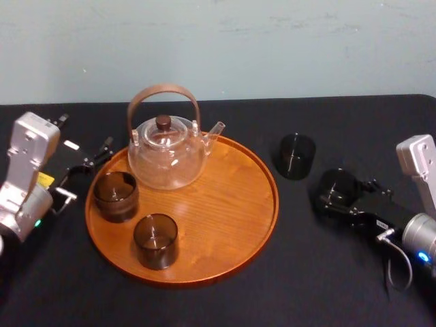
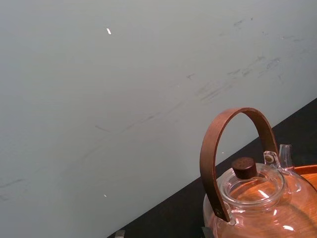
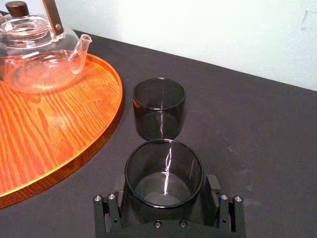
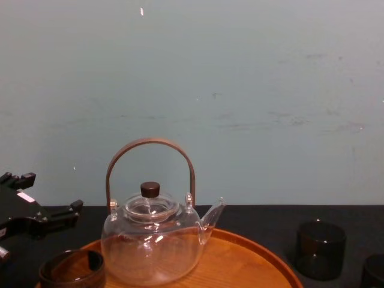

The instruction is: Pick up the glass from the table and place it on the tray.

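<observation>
Right wrist view showed the right hand [image 3: 167, 188] open around the glass [image 3: 163, 166], its pads [image 3: 213, 183] on opposite sides. The glass stood on the desk [image 3: 267, 134], right of the tray [image 3: 44, 134]. Light, rigid, slick and probably chip-prone, it seemed to need a modest mid-wall squeeze. The left hand [image 1: 87, 162] sat parked left of the tray.

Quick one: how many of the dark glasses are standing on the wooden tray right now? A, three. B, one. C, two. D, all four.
C: the left glass and the front glass stand on the tray near the teapot, while a third glass and a fourth glass stand off it on the black table.
</observation>
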`<state>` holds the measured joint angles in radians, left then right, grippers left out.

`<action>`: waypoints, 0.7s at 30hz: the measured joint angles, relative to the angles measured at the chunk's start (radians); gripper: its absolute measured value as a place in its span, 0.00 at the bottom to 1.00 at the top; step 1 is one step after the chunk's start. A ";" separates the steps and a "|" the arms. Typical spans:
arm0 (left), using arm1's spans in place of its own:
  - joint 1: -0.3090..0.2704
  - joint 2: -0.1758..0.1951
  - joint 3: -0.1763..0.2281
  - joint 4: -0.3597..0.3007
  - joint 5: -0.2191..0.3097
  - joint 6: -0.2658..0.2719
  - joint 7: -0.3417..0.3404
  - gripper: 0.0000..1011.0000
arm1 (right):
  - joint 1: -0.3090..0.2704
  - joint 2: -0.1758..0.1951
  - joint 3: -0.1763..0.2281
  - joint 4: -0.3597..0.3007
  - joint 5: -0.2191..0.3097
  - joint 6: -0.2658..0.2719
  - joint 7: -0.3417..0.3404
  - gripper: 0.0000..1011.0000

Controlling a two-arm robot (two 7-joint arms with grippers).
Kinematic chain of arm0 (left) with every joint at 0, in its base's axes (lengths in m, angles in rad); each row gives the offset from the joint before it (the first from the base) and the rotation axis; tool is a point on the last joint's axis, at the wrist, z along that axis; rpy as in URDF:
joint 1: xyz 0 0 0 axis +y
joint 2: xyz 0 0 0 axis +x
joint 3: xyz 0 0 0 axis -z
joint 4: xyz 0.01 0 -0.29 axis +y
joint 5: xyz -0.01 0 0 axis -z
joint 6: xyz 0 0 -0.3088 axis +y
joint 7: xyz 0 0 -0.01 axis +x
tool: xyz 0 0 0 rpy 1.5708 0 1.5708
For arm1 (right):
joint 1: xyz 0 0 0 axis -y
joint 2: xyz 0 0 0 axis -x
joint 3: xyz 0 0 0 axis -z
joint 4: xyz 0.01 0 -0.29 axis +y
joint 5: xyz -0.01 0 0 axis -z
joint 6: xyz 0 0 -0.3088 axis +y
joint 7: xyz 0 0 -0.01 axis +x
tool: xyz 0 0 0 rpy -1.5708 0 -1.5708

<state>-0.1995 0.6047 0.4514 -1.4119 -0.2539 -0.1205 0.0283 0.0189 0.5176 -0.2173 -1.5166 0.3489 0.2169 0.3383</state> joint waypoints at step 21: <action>0.000 0.000 0.000 0.000 0.000 0.000 0.000 0.99 | 0.062 -0.031 -0.023 0.078 -0.015 -0.011 0.028 0.99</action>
<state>-0.1995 0.6047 0.4514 -1.4119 -0.2539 -0.1205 0.0283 0.0808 0.4862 -0.2402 -1.4387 0.3336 0.2056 0.3660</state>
